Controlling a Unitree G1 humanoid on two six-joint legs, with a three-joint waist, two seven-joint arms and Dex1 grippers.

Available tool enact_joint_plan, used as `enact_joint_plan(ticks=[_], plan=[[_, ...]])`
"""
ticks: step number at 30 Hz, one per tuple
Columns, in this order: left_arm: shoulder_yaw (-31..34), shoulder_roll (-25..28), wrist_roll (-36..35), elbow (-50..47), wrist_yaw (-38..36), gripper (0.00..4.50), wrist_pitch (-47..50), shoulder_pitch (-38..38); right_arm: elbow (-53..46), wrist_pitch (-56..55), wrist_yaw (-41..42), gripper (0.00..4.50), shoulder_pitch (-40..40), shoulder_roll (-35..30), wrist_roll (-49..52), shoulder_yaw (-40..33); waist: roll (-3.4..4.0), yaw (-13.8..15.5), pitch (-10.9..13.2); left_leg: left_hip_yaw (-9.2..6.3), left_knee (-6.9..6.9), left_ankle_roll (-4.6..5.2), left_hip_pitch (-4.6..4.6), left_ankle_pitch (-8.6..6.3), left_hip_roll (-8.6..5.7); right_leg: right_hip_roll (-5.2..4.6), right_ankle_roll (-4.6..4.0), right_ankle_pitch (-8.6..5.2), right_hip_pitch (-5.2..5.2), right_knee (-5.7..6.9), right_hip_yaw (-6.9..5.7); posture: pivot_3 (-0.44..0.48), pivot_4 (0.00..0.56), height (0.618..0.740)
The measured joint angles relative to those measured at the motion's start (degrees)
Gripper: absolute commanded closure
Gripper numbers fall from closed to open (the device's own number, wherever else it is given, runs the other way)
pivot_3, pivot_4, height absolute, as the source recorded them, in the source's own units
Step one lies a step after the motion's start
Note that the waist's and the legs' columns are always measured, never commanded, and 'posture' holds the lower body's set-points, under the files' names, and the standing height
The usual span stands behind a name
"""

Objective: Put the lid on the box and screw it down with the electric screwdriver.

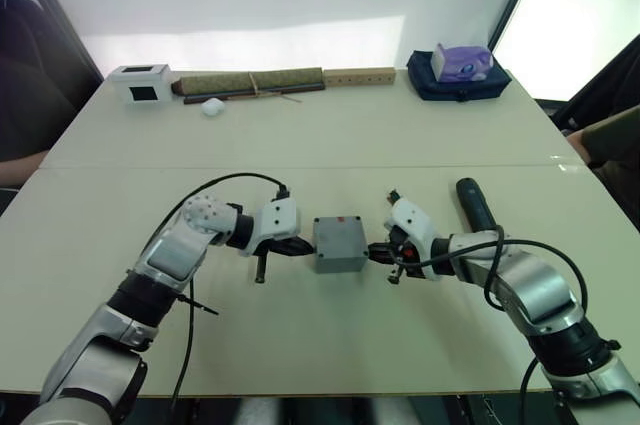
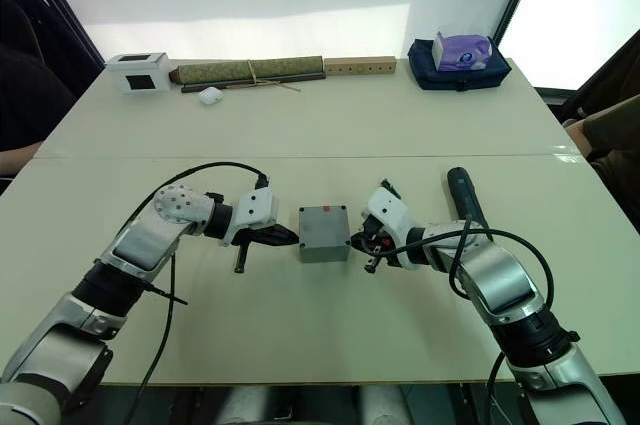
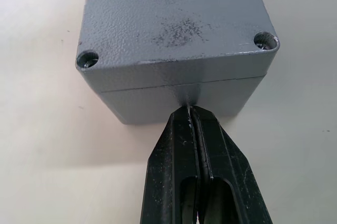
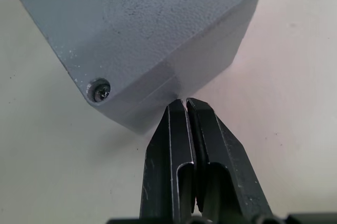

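We have the box [image 1: 340,243] sitting between our two grippers near the front of the table [image 1: 330,135], with the lid [image 3: 176,21] already seated on top so that a seam line runs round the sides. The left gripper [image 3: 193,109] has its two fingers pressed together, holding nothing, with the tips touching the box wall right at the seam. The right gripper [image 4: 181,103] is likewise closed on nothing, its tips against the opposite wall just below the seam and close to one corner. The electric screwdriver [image 1: 474,203] lies on the table just behind and outboard of the right gripper, untouched. We judge that the lid is placed and the box is being squared or steadied before the screws are driven. Corner holes [image 3: 87,59] are visible in the lid, and one near the right gripper appears to hold a screw head [image 4: 100,90]; we cannot tell whether the others are filled. The main risk is uneven pushing: the right tips bear near a corner, so extra force there would likely rotate the box instead of steadying it. Fingertips pressing at the seam could also lift or shift the unfastened lid out of alignment. When the right arm withdraws toward the screwdriver, its cable [image 1: 500,255] could snag the tool or roll it away.
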Motion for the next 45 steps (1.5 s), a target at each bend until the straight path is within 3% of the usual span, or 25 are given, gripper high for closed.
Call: enact_joint_plan(ticks=[10, 16, 20, 24, 25, 26, 28, 45], plan=[[1.0, 2.0, -0.7, -2.9, -0.8, 4.5, 0.1, 1.9, -2.2, -0.1, -2.0, 4.45, 0.0, 0.1, -0.1, -0.3, 0.0, -0.2, 0.0, 0.0, 0.0, 0.0, 0.0, 0.0, 0.02, -0.04, 0.0, 0.0, -0.02, 0.01, 0.04, 0.0, 0.15, 0.74], [5.8, 5.3, -4.0, -7.5, -0.8, 4.5, 1.8, 4.0, -1.5, -1.3, -7.6, 4.45, -0.7, 2.4, -0.3, -6.9, 0.0, 0.0, 0.0, -0.01, 0.0, 0.0, 0.0, 0.0, 0.02, -0.08, 0.0, 0.0, -0.01, 0.03, 0.03, 0.0, 0.15, 0.74], [9.5, 5.5, -8.1, -13.3, 0.4, 4.5, 5.3, 4.4, 5.3, -4.8, -13.4, 3.32, -4.1, 5.0, -2.2, -10.9, -0.01, 0.0, 0.0, -0.01, 0.01, -0.01, 0.0, 0.0, 0.01, -0.08, 0.0, 0.0, 0.0, 0.04, 0.02, 0.0, 0.15, 0.74], [10.8, 5.3, -10.3, -17.4, 1.8, 4.5, 8.1, 4.4, 10.0, -7.0, -14.7, 1.57, -4.4, 5.1, -3.7, -11.3, 0.0, -0.1, 0.0, 0.01, 0.0, 0.0, 0.0, 0.0, 0.0, -0.03, 0.0, 0.0, 0.0, 0.03, 0.04, 0.0, 0.15, 0.74], [10.8, 5.1, -10.9, -18.1, 2.2, 4.5, 9.0, 4.3, 10.8, -7.3, -14.7, 1.36, -4.4, 5.1, -3.8, -11.3, 0.0, -0.1, 0.0, 0.01, 0.0, 0.0, 0.0, 0.0, 0.0, -0.02, 0.0, 0.0, 0.0, 0.04, 0.04, 0.0, 0.15, 0.74], [10.8, 5.0, -11.3, -18.7, 2.5, 4.5, 9.4, 4.2, 11.5, -7.6, -14.8, 0.76, -4.4, 5.1, -3.9, -11.3, 0.0, -0.1, 0.0, 0.01, 0.0, 0.0, 0.01, 0.0, 0.0, 0.0, 0.0, 0.0, 0.0, 0.04, 0.03, 0.0, 0.15, 0.74], [10.8, 4.8, -12.0, -19.2, 3.2, 4.5, 10.2, 3.7, 12.5, -7.7, -14.6, 0.13, -4.5, 5.1, -3.9, -11.3, 0.0, -0.1, 0.0, 0.01, 0.0, 0.0, 0.02, 0.0, 0.0, 0.03, 0.0, 0.0, 0.0, 0.06, 0.03, 0.0, 0.15, 0.74], [10.8, 2.9, -12.5, -17.9, 6.6, 4.5, 10.6, -0.4, 24.1, -6.3, -14.3, 0.13, -10.8, 8.6, -2.5, -12.2, 0.0, -0.1, 0.0, 0.04, 0.0, 0.0, 0.04, 0.0, -0.01, 0.07, 0.0, 0.0, 0.0, 0.07, 0.02, 0.0, 0.15, 0.74]])
